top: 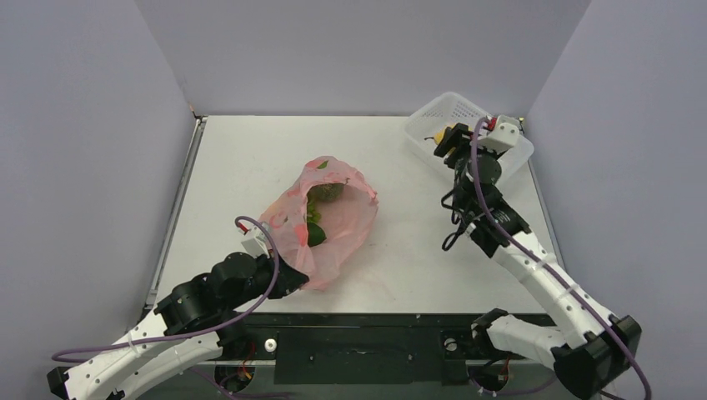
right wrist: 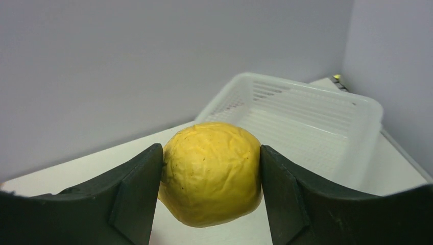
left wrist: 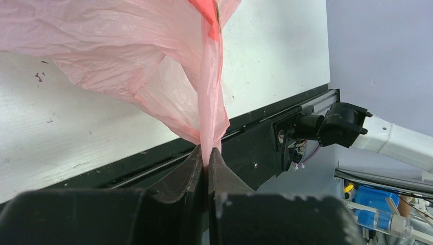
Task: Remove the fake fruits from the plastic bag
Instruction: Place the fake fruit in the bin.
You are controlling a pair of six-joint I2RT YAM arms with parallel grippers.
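Note:
The pink plastic bag [top: 329, 221] lies mid-table with its mouth turned up, and dark green fake fruits [top: 320, 196] show inside it. My left gripper [top: 288, 279] is shut on the bag's near edge; in the left wrist view a pinched fold of the bag [left wrist: 153, 76] runs down between the two closed fingers [left wrist: 191, 171]. My right gripper [right wrist: 211, 176] is shut on a yellow lemon [right wrist: 211, 173], holding it above the table just before the white basket [right wrist: 327, 122]. From above, the lemon [top: 439, 138] peeks out beside the right gripper [top: 444, 142] at the basket's near-left rim.
The white perforated basket [top: 433, 112] stands at the back right corner, against the walls. Grey walls close in the table on three sides. A black rail [top: 358, 321] runs along the table's near edge between the arm bases.

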